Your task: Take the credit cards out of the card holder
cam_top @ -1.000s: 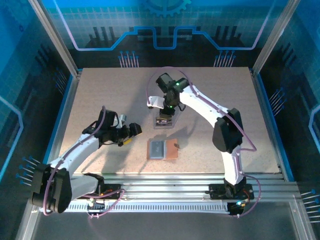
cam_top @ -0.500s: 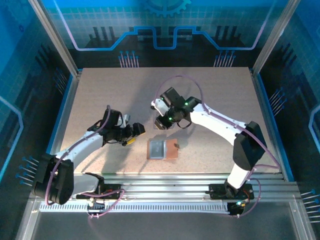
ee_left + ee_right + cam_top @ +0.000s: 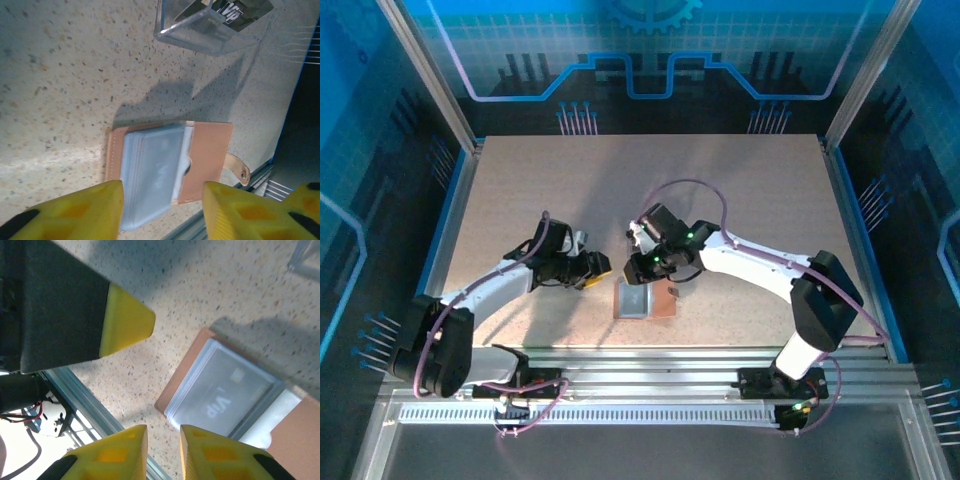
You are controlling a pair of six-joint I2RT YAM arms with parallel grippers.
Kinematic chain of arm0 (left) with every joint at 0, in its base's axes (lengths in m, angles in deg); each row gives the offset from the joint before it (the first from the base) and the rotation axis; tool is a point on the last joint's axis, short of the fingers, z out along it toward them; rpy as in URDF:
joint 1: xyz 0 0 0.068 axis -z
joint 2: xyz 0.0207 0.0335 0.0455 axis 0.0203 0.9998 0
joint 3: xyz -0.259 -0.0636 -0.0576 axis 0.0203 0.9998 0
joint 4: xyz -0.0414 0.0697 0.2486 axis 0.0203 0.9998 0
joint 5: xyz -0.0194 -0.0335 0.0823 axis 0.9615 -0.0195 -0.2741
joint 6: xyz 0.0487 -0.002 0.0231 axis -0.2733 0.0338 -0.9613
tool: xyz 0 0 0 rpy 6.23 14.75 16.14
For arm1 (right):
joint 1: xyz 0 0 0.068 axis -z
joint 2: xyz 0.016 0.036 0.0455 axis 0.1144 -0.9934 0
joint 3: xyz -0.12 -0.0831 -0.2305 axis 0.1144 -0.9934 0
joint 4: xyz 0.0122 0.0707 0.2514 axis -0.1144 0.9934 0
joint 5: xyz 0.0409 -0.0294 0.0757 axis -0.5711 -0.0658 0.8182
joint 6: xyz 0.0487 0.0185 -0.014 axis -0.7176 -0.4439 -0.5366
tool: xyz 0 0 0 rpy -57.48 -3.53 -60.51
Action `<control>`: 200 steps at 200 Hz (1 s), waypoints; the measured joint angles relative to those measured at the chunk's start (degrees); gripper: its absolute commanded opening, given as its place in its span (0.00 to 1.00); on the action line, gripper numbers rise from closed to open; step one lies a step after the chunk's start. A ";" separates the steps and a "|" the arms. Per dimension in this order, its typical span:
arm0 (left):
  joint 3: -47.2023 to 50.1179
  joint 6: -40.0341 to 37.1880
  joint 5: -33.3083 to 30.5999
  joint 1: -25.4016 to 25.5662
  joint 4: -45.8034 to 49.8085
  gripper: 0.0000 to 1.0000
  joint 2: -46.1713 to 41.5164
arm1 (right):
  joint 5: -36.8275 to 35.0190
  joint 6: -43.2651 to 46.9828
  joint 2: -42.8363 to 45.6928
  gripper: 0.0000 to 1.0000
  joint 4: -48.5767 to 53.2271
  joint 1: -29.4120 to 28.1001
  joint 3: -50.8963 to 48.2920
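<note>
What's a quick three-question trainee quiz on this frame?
1. True or false: the card holder lies open on the table.
2. In the left wrist view, where does the dark card marked "Vip" sit? A) in the clear tray; B) on bare table; C) between the fingers.
3. What do the fingers of the left gripper hold?
Key: 1 true; 2 A; 3 nothing, they stand apart with nothing between them.

Bright overhead light, soft shadows, close foreground slightly blurred
</note>
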 measured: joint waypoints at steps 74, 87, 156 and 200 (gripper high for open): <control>2.16 2.43 -0.11 1.86 -2.93 0.22 2.38 | 0.15 -4.09 -0.81 0.22 -3.41 -2.10 -4.33; 2.23 2.45 -0.09 1.84 -2.99 0.22 2.40 | 0.22 -4.52 -1.79 0.22 -4.31 -2.36 -4.33; 2.23 2.45 -0.04 -0.07 -4.37 0.22 2.47 | 0.39 -5.73 -10.03 0.23 -4.85 -2.99 -1.97; 2.84 2.43 -0.04 -0.17 -4.42 0.21 2.89 | 0.42 -6.25 -12.39 0.25 -4.87 -3.32 -0.17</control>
